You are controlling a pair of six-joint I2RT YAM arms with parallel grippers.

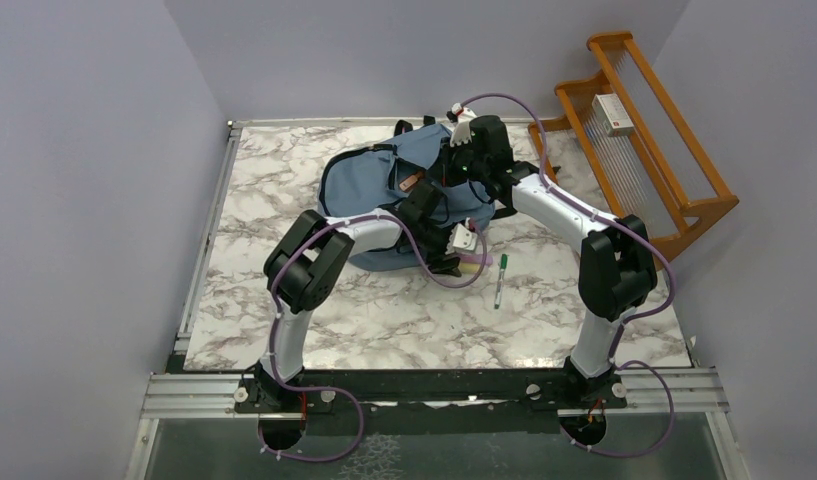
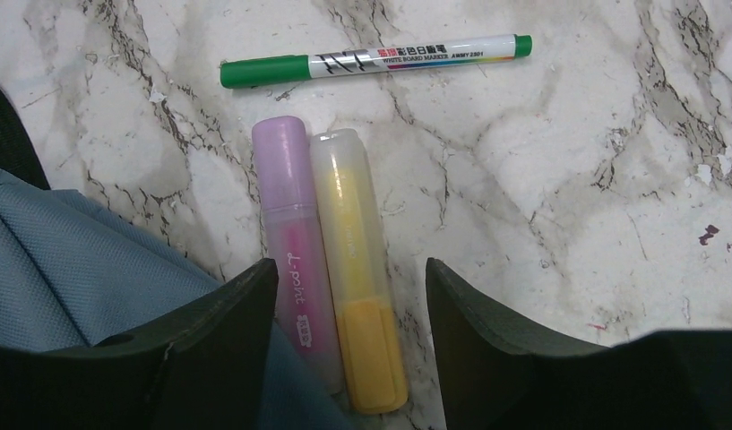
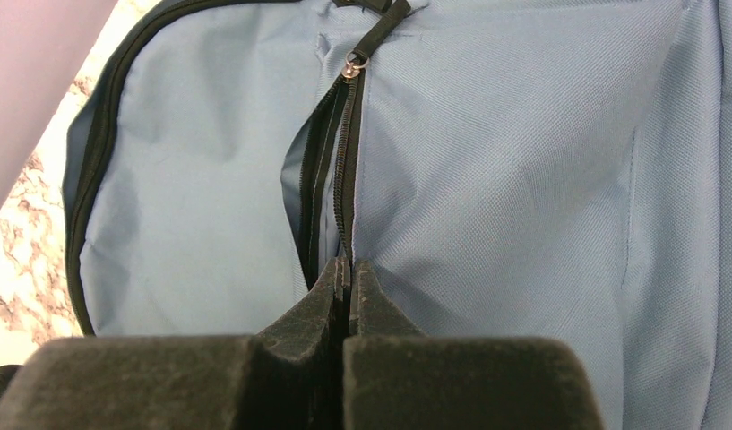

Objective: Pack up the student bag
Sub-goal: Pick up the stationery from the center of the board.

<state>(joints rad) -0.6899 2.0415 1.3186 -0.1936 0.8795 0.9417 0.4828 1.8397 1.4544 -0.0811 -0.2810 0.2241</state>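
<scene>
Right now the left gripper is hanging low over the marble table. Its jaws are standing wide apart and gripping nothing. They are straddling a pink highlighter and a yellow highlighter, which are lying side by side and touching. One finger is overlapping the pink one's edge in the wrist view. A green whiteboard marker is lying crosswise just past their caps, apart from both.

The student bag is lying on the far middle of the table, beneath both arms. Its blue fabric is reaching in just beside the pink highlighter.

The right gripper is holding the edge of the bag's opening up high with jaws pressed fully together. Its tips are resting at the near end of a dark zipper that is gaping partly open. The zipper pull is sitting at the far end of the slit.

A wooden rack is standing off the table's far right side.
</scene>
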